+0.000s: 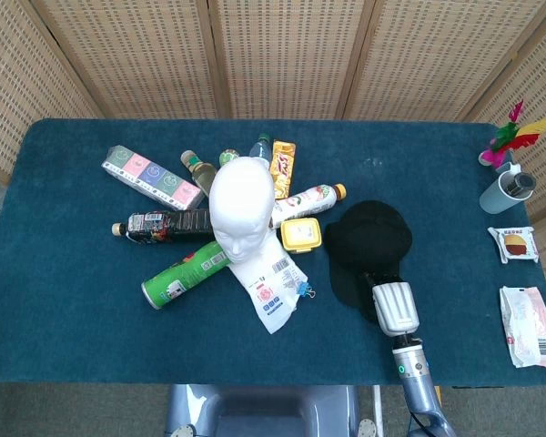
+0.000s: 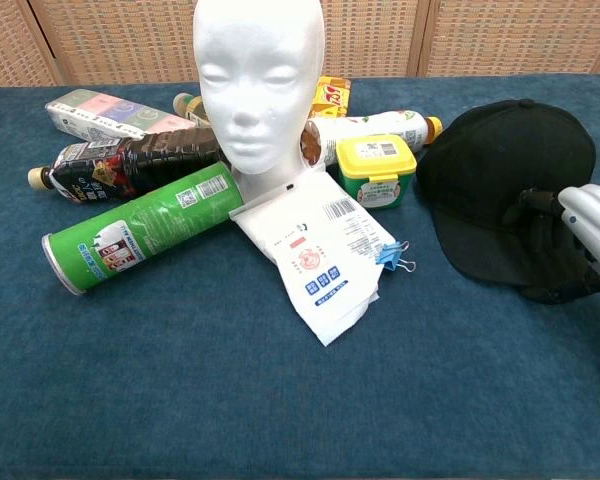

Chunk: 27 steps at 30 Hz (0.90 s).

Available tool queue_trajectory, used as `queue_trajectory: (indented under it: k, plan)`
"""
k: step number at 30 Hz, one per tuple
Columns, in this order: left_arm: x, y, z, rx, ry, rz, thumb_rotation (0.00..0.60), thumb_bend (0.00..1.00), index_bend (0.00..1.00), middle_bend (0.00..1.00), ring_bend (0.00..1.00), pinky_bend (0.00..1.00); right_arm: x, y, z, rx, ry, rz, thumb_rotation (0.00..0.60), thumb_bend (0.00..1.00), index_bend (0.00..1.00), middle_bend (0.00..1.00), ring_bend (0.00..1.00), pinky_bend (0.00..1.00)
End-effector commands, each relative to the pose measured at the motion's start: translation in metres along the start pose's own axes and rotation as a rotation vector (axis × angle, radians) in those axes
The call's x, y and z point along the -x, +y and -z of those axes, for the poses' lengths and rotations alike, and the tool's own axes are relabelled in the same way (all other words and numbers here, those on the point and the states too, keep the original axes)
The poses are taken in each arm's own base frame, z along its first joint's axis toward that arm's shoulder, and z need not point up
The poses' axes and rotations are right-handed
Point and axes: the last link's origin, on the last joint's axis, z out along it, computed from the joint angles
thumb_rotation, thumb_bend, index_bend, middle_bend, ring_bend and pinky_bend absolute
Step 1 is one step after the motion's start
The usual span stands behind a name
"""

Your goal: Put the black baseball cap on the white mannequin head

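- nearest, the right hand (image 1: 393, 308) reaches in from the near edge of the blue tabletop (image 1: 73, 328), its silver back up and its dark fingers (image 2: 536, 212) lying on the near right part of the black baseball cap (image 1: 368, 244); whether they pinch the brim or only rest on it cannot be told.
- the left hand shows only as a dark bit at the left edge of the head view.
- the cap lies flat on the tabletop, crown away from the robot, brim toward the near edge, well right of the white mannequin head (image 1: 240, 206) and apart from it.
- just left of the cap sits a small yellow-lidded tub (image 1: 300, 234), near the cap's edge.
- a white printed pouch (image 1: 271, 284) lies in front of the mannequin head, with a blue binder clip (image 2: 394, 257) at its right edge.
- a green can (image 1: 184, 272) lies on its side left of the pouch, tilted toward the head's base.
- the mannequin head stands upright, facing the robot, ringed by items fanned around its base.
- a dark bottle (image 1: 162, 224) lies to its left, a white bottle with an orange cap (image 1: 308, 199) to its right.
- behind lie a pastel box (image 1: 151, 177), 2 more bottles and an orange snack packet (image 1: 282, 162).
- far right, a grey cup (image 1: 506, 190), a pink and green shuttlecock (image 1: 514, 137) and 2 wrapped packets (image 1: 526, 324) sit along the tabletop edge.
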Motion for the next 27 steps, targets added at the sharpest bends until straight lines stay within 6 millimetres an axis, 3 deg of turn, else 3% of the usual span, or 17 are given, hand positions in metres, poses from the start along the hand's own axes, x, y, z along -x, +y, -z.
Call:
queue_trajectory:
  k: [1, 12, 17, 27]
  plan:
    - [0.0, 0.0, -0.001, 0.0, 0.0, 0.0, 0.6, 0.34, 0.66, 0.52, 0.39, 0.31, 0.0, 0.001, -0.003, 0.02, 0.03, -0.002, 0.6, 0.21, 0.33, 0.52, 0.53, 0.51]
    - [0.001, 0.0, -0.001, -0.003, 0.002, 0.003, 0.6, 0.34, 0.66, 0.52, 0.39, 0.31, -0.005, 0.012, -0.03, 0.098, 0.114, -0.012, 0.6, 0.35, 0.36, 0.47, 0.5, 0.53]
    - [-0.001, -0.002, 0.0, -0.009, 0.003, -0.001, 0.6, 0.33, 0.66, 0.52, 0.39, 0.31, -0.014, 0.017, -0.053, 0.111, 0.165, -0.015, 0.6, 0.4, 0.36, 0.43, 0.46, 0.53]
    - [0.0, -0.002, 0.0, -0.017, 0.0, -0.004, 0.6, 0.34, 0.66, 0.52, 0.39, 0.31, -0.022, 0.024, -0.092, 0.106, 0.176, 0.014, 0.6, 0.41, 0.37, 0.42, 0.44, 0.56]
